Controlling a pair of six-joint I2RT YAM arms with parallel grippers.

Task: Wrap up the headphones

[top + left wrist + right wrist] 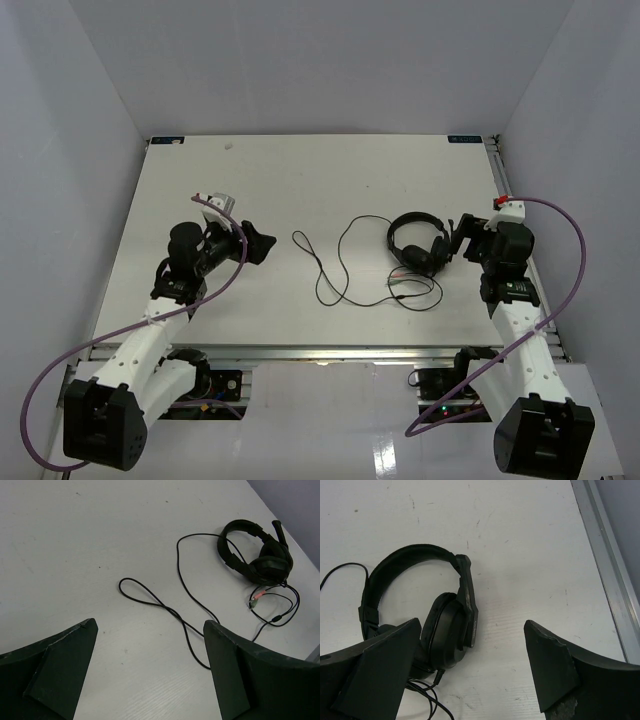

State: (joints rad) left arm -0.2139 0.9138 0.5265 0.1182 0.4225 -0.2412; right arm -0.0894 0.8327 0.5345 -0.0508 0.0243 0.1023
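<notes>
Right jaws wide, headphones [447, 630] just beside, left jaws distant

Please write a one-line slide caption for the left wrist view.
Open left hand over the table; headphones lie ahead, cord loose.

Light: bright, even, from overhead | Shadows: faint, soft-edged on table [300, 190] | Exposure: table surface near-white, mildly washed out | Contrast: headphones [450, 630] black, detail crushed | Top view: slightly soft; side walls [60, 150] dimmer

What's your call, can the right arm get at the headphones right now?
Probably yes: the right end effector sits open right beside the headphones, with nothing lying between them.
</notes>
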